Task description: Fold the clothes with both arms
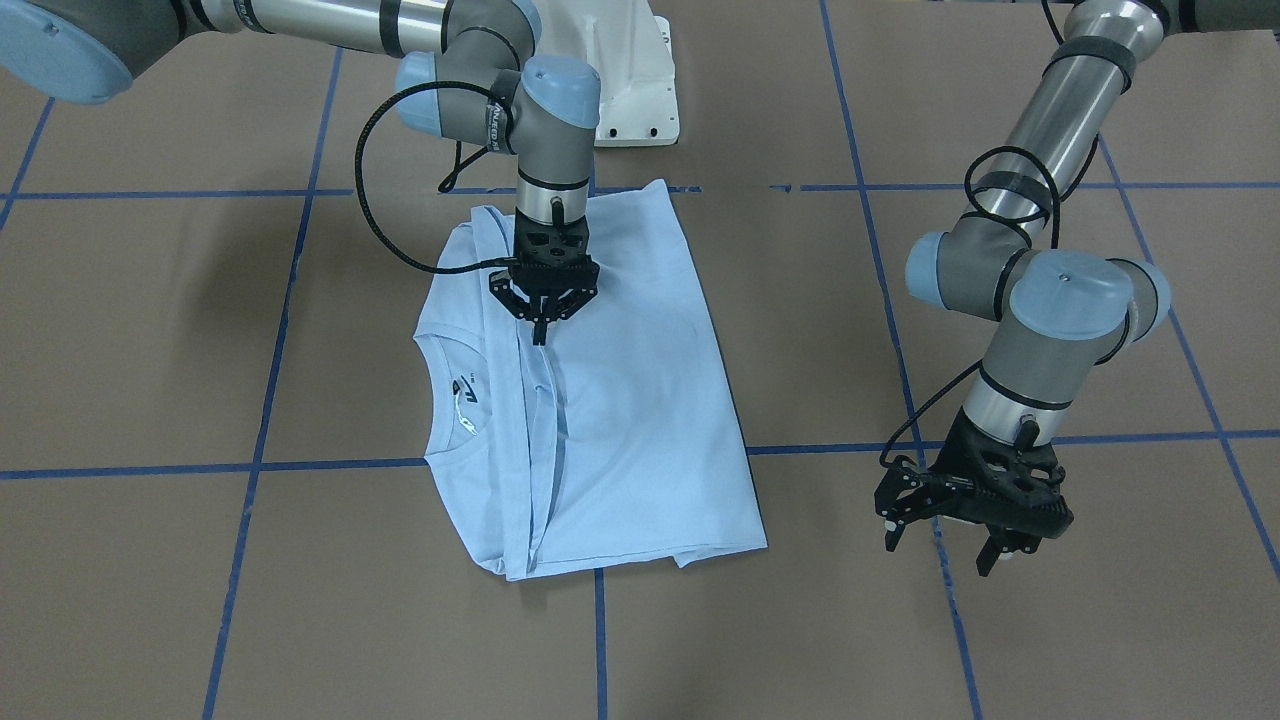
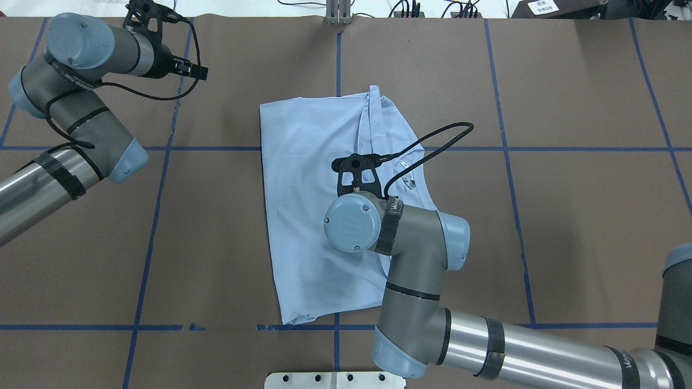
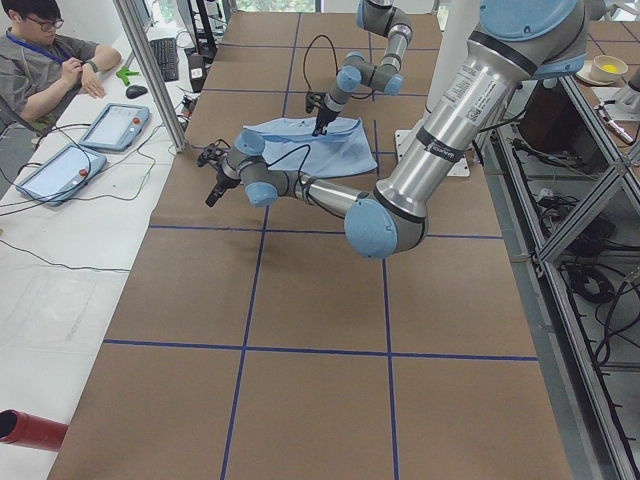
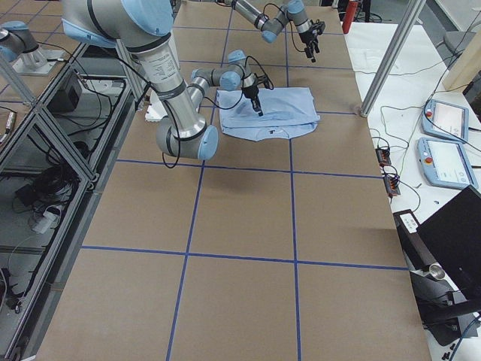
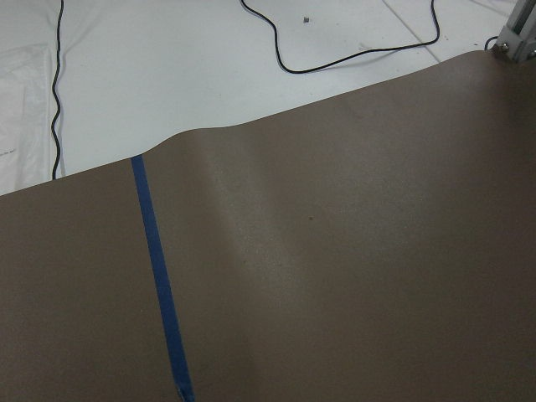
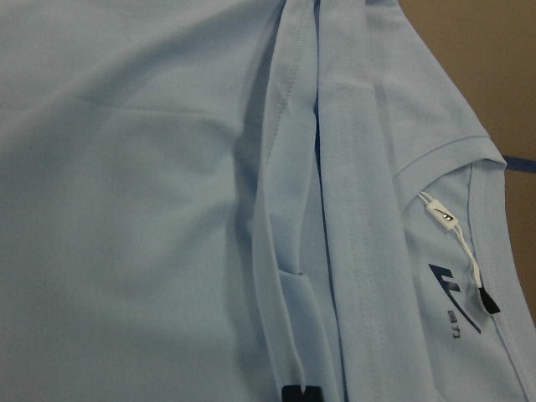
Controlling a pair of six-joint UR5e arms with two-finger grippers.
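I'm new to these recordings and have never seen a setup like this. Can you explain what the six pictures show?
This is a robot: a left arm and a right arm, each ending in a black two-finger gripper. Four pictures come from fixed cameras: one facing the robot, one behind and above it, and one at each table end. The last two come from cameras on the wrists. On the brown table, marked with blue tape lines, lies one light blue T-shirt, partly folded crosswise. The right gripper is shut and points down at a fold near the shirt's middle; I cannot tell whether it pinches cloth. The left gripper hangs open off to the side above bare table, holding nothing; its wrist camera shows table and a tape line.
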